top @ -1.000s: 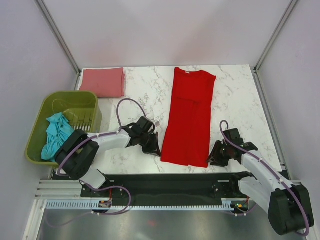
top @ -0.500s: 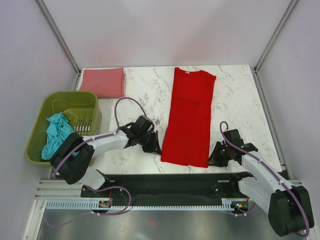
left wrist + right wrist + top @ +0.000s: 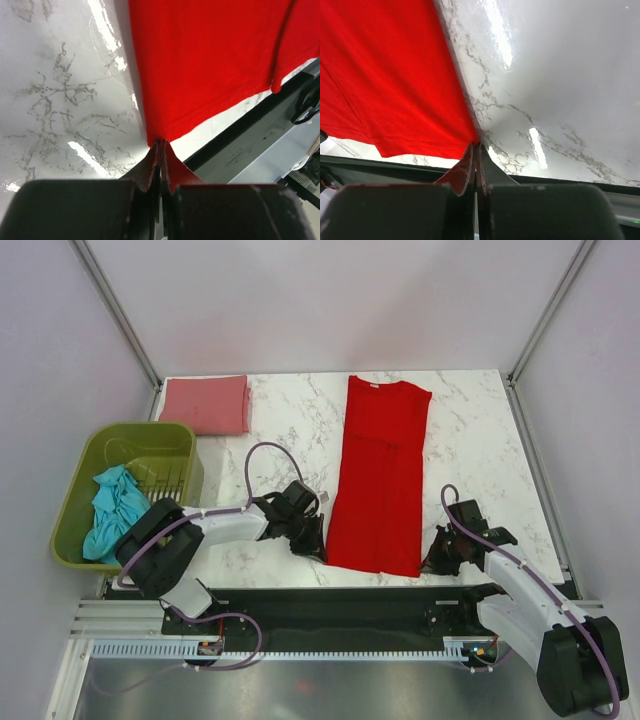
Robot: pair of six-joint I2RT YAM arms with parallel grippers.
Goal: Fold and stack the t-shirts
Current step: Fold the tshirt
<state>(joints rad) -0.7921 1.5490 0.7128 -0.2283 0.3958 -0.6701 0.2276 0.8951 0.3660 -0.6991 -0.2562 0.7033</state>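
Note:
The red t-shirt [image 3: 380,480] lies flat on the marble table, folded into a long strip, neck at the far end. My left gripper [image 3: 318,548] is at the shirt's near left corner. In the left wrist view its jaws [image 3: 161,144] are shut, with the corner of the red cloth [image 3: 210,60] at the tips. My right gripper [image 3: 430,562] is at the near right corner. In the right wrist view it [image 3: 476,146] is shut on the tip of the red cloth [image 3: 385,75]. The dusty pink t-shirt [image 3: 207,404] lies folded at the far left. The teal t-shirt [image 3: 115,505] is crumpled in the basket.
The olive-green plastic basket [image 3: 130,430] stands at the table's left edge. A black strip [image 3: 330,605] runs along the near edge between the arm bases. Grey walls enclose the table on three sides.
My left gripper has stayed shut at the red shirt's near left corner and barely moved. My right gripper has shifted slightly toward the near right corner.

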